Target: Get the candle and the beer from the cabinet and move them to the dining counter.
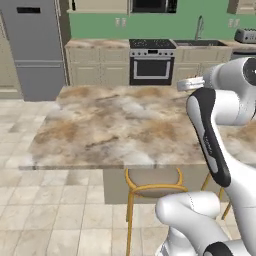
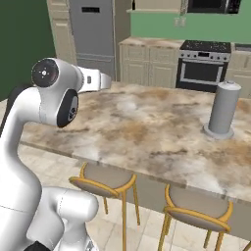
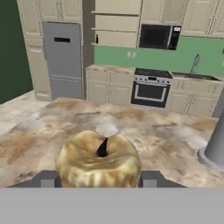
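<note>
The candle (image 3: 98, 159), a squat tan-gold lump with a dark wick, sits between my two finger tips in the hand view. My gripper (image 3: 99, 179) is shut on it and holds it above the near part of the dining counter (image 3: 52, 131), the marbled brown-and-cream island (image 1: 110, 130) (image 2: 147, 127). The beige wall cabinet (image 3: 116, 24) stands open on the far wall. At the left end of its shelf is a tiny slim dark shape (image 3: 96, 39), too small to tell whether it is the beer. My white wrist (image 2: 98, 81) reaches out over the island's near edge.
A tall grey cylinder (image 2: 223, 110) (image 3: 216, 140) stands on the island's right part. Yellow-legged stools (image 1: 152, 182) (image 2: 103, 179) are tucked under the near edge. Beyond the island are a grey fridge (image 1: 35, 45), a stove (image 1: 151, 62) and a sink worktop.
</note>
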